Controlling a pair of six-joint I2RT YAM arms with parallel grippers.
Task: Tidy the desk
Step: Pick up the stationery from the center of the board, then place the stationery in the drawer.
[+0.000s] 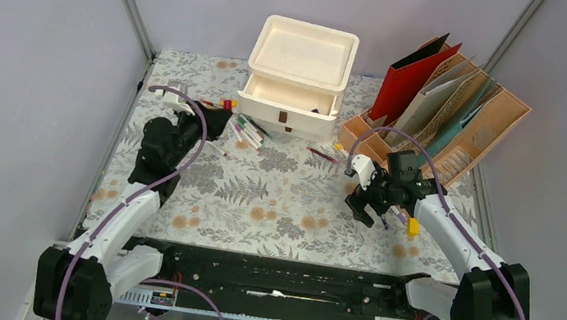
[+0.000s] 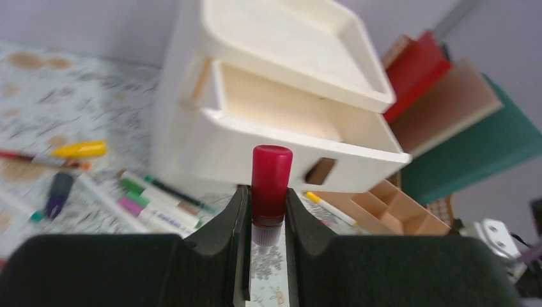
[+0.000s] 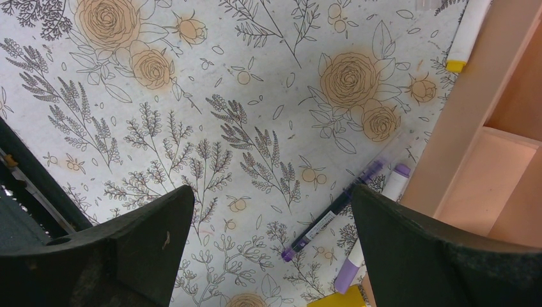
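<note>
Top external showed me the desk (image 1: 274, 208), its fern-and-flower cloth filling the space between the rails, with the arms' bases at its near edge. At the far side stood a cream drawer unit (image 1: 298, 75) with its upper drawer pulled out. To its right was a tan wooden file rack (image 1: 466, 130) holding a red folder and others.

My left gripper (image 2: 267, 208) was closed on a red-capped marker (image 2: 271, 179), the cap pointing up, just near-left of the unit. My right gripper (image 3: 271, 217) hung with its jaws spread wide and empty over the cloth beside the rack. Loose markers (image 1: 246, 132) lay in front of the drawer. A purple pen (image 3: 332, 214) and a purple-capped marker (image 3: 377, 230) lay close against the rack's near wall.

I judged the step in hand to be putting the red marker into the drawer. To do it well I would lift clear of the drawer's front lip and carry the marker over the middle of the cavity. I would release it lengthwise and low, so it neither bounced out nor caught the tray above.

Print on the marker barrels was too blurred or small to read, and I could make out no brand.
</note>
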